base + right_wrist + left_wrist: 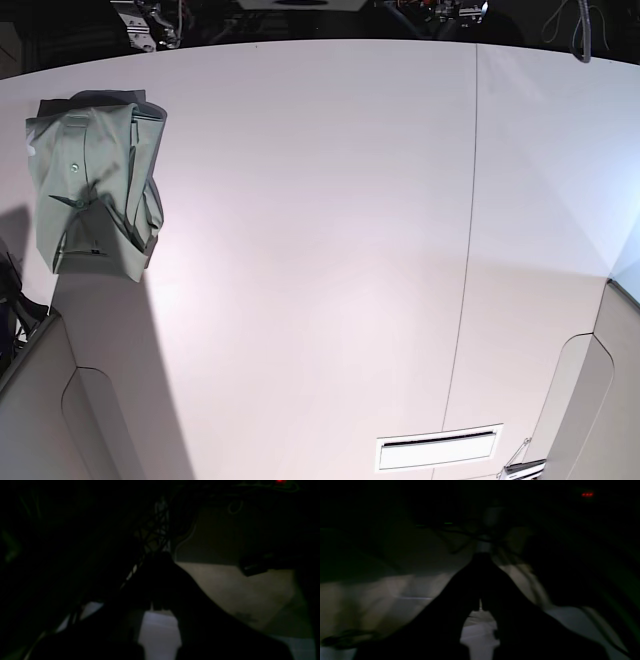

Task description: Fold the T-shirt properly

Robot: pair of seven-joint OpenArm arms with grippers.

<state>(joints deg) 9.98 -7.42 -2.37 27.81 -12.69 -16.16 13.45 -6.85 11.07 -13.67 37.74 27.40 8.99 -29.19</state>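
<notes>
- Near the far left corner of the white desk (320, 250) lay the T-shirt (95, 180), a plain pale sage-green cotton garment gathered into a compact, roughly rectangular bundle with layered edges showing along its right and lower sides
- It sat close to the desk's left edge, well apart from the thin seam line (470, 250) that ran from the far edge toward the near edge; that out-of-the-way spot suggested a folded piece set aside, with the wide middle of the desk left for working
- A white slotted vent plate (438, 448) sat flush in the surface near the near edge, far from the shirt
- Neither arm appeared over the desk in the base view, so nothing was touching the shirt
- The left gripper (480, 605) showed in its wrist view only as a dark silhouette with its jaws pressed together on nothing, a pale surface beneath
- The right gripper (160, 606) looked the same in its own dim view, jaws together and empty
- Both views were too dark to tell much else; judging by the bundle, the fold seemed largely complete and the arms parked clear of it
</notes>
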